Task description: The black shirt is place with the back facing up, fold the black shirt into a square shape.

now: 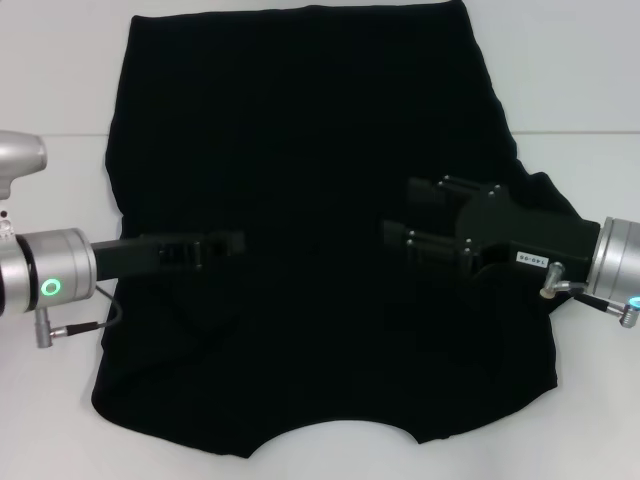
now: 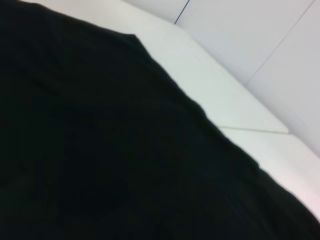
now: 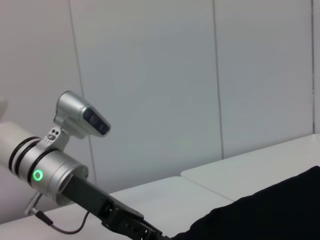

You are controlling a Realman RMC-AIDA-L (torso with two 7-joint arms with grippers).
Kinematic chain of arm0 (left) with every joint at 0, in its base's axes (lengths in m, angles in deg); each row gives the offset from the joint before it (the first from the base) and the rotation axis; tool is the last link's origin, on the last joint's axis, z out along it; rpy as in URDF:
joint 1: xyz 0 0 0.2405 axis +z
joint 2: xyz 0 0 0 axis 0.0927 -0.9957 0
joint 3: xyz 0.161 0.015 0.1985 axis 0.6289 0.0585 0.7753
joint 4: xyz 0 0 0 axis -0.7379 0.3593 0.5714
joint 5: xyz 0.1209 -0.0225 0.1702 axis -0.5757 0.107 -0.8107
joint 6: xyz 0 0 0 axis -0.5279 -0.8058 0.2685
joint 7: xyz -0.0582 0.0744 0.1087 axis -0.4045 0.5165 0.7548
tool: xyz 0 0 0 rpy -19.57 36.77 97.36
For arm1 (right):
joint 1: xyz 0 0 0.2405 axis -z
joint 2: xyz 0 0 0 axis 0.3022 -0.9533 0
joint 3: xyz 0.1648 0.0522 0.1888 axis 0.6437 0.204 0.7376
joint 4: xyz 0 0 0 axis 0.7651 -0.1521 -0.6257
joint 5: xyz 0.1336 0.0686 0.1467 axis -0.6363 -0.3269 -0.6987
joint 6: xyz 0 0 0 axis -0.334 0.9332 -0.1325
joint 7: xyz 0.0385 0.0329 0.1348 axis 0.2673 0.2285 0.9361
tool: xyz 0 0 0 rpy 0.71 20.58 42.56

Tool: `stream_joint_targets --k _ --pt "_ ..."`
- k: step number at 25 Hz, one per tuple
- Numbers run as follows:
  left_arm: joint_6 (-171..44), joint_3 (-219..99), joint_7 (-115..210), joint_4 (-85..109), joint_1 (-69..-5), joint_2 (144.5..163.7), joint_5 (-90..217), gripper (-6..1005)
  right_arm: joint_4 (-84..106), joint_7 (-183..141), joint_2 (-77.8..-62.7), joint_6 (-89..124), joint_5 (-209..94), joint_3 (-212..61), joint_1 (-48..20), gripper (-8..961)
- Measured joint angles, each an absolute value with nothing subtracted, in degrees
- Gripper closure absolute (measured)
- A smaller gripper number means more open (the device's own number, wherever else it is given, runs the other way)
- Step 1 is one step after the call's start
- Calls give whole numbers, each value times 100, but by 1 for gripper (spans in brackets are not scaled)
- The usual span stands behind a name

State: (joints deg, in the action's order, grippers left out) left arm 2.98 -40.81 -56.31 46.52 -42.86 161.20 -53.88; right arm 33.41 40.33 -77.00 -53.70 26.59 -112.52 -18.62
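The black shirt (image 1: 310,150) lies spread flat on the white table (image 1: 580,70), its curved neckline at the near edge. My left gripper (image 1: 235,243) reaches in from the left, low over the shirt's left half and seen edge-on. My right gripper (image 1: 398,210) comes in from the right over the shirt's right half, open, its two fingers apart with only fabric below them. The left wrist view shows the shirt (image 2: 100,150) close up, with its edge running across the table (image 2: 225,100). The right wrist view shows a corner of the shirt (image 3: 275,210) and the left gripper (image 3: 125,222) beyond it.
White table surface surrounds the shirt on the left, right and far side. A seam (image 1: 60,135) crosses the tabletop. Pale wall panels (image 3: 200,75) stand behind the table.
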Motion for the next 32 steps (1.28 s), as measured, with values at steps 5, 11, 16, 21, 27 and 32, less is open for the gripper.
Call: stream_joint_targets --k 5,11,16,21,27,32 --pt "724 -4070 -5239 4586 -4284 16160 -4920 675 3362 4322 -7655 -5346 2659 -11095 -1809 209" --pt "1447 -4074 -3241 3807 -4253 16165 -3929 517 3401 5141 -7600 -5305 2661 -10816 -1693 220" --pt "1581 -3654 -2171 3640 -4289 16225 -3904 346 3413 5804 -7538 -5131 2708 -10798 -1543 230" --pt "1551 -2824 -1646 3840 -4238 16294 -3904 145 3419 6659 -7422 -4820 2712 -10780 -1353 241" --pt "1483 -2567 -1291 3833 -4223 16313 -3906 50 3456 7449 -7250 -4714 2719 -10810 -1143 253" --pt "1407 -2489 -1246 3800 -4223 16327 -3907 50 3472 7937 -7089 -4660 2758 -10811 -951 264"
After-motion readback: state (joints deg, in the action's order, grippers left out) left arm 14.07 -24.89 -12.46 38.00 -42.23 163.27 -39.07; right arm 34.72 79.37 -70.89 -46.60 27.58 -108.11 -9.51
